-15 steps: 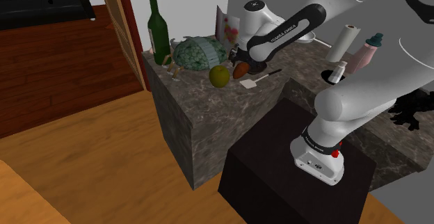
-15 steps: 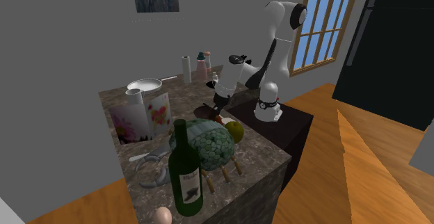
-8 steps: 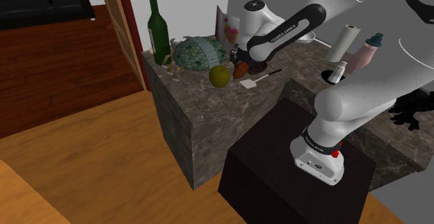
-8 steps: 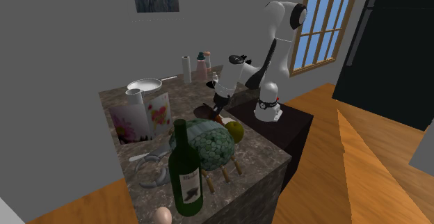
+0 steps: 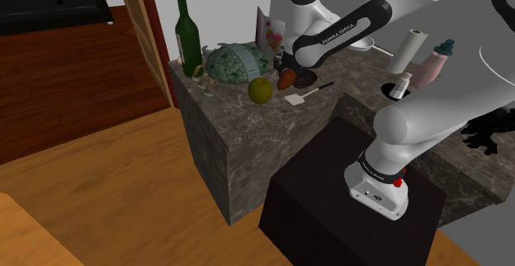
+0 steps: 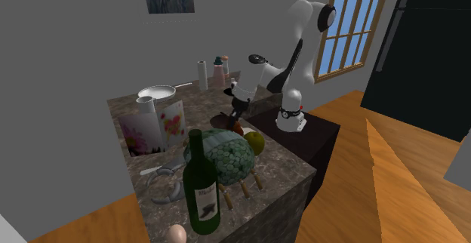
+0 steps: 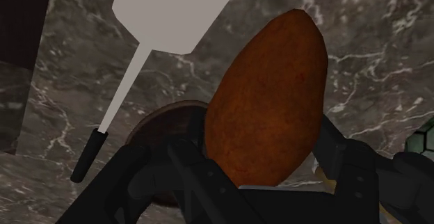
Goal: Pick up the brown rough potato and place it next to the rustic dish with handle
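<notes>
The brown rough potato (image 7: 268, 104) is clasped between my two black fingers (image 7: 186, 161), so my gripper (image 7: 259, 153) is shut on it. In the shoulder view the gripper (image 5: 286, 76) holds the potato (image 5: 285, 81) just above the dark marble counter (image 5: 248, 128), beside a green apple (image 5: 261, 91). From the second exterior view the potato (image 6: 239, 129) hangs under the gripper (image 6: 236, 121). The pale dish with a handle (image 6: 156, 93) stands at the counter's far side near the wall, well apart from the gripper.
A white spatula (image 7: 174, 10) and a dark round disc (image 7: 156, 129) lie under the hand. A green bottle (image 5: 188, 37) and a green netted lump (image 5: 238, 60) stand near the counter's end. A paper roll (image 5: 410, 49), a pink bottle (image 5: 433, 64) and a flowered book (image 6: 160, 127) stand further back.
The fingers have shut on the potato. The hand has since risen a little, taking the potato up off the counter.
</notes>
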